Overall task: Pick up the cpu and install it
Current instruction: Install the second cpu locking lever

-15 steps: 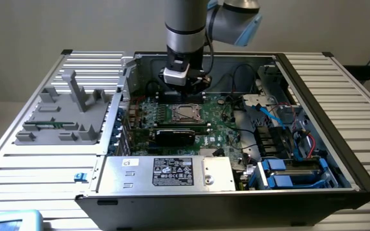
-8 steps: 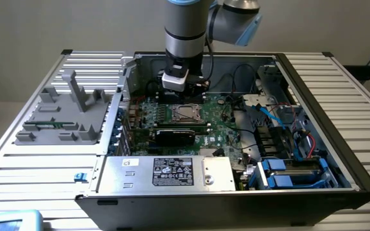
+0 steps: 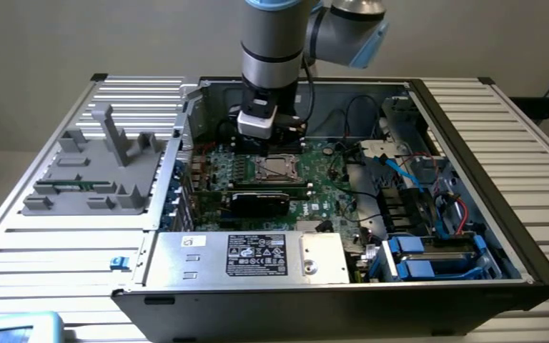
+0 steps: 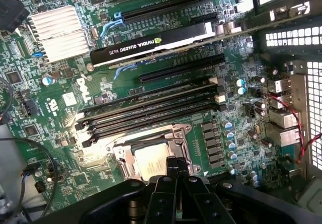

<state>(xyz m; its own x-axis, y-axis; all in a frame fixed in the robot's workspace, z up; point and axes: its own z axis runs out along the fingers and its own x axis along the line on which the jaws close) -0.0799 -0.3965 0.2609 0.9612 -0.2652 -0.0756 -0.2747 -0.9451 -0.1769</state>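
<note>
Gripper (image 4: 175,171), as I read the wrist view, hangs low over the computer case's (image 3: 465,143) motherboard (image 4: 166,38) with its two fingers (image 4: 166,194) drawn together, tips meeting directly above the socket frame (image 4: 151,156). Within that frame lies the cpu (image 4: 151,159), its pale silvery top flat and square to the opening, beside the memory slots (image 4: 151,108). I judge the chip already delivered into the socket; whether the fingertips touch it or the frame is latched I cannot tell.
</note>
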